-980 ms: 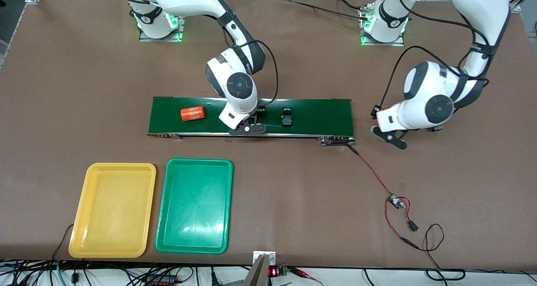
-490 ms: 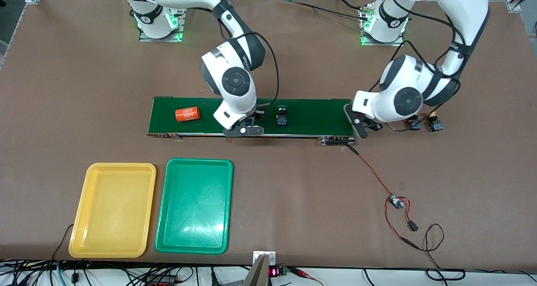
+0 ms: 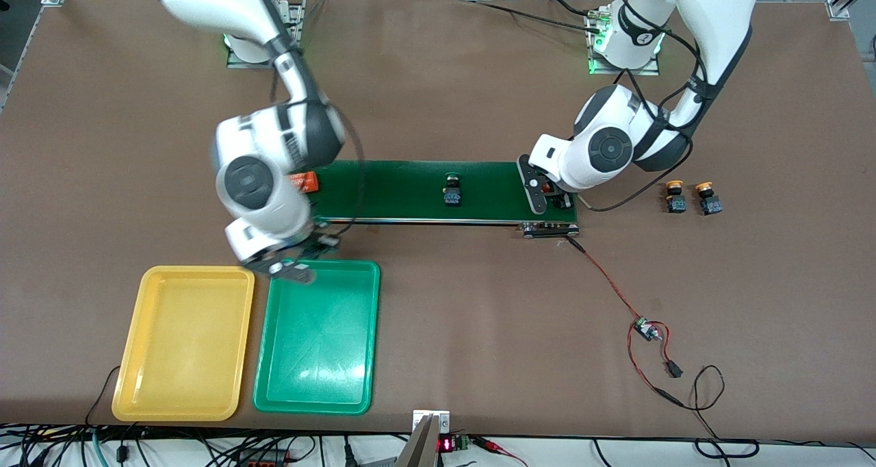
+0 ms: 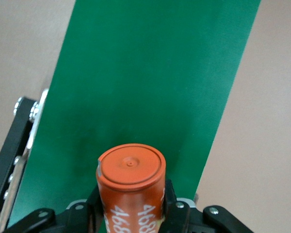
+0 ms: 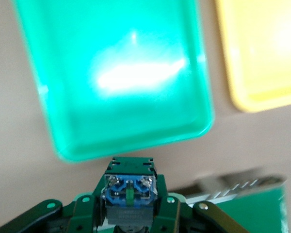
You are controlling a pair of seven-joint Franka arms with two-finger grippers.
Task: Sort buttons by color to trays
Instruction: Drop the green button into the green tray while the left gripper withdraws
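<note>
Carrying a button clenched in its fingers, the right gripper nears the green tray, lower left, needing release inside, while the left gripper grasps an orange cylinder.

Right arm is motion-blurred in the front view, and its wrist covers part of an orange cylinder on the conveyor belt. Right gripper is smeared there, and the held button cannot be made out; in the right wrist view the button's cap is hidden, colour undetermined. Green tray and yellow tray are blurred and cut off at that frame's edges. Left gripper is largely masked by its wrist; its held cylinder is cropped at the frame edge, print partly legible.
</note>
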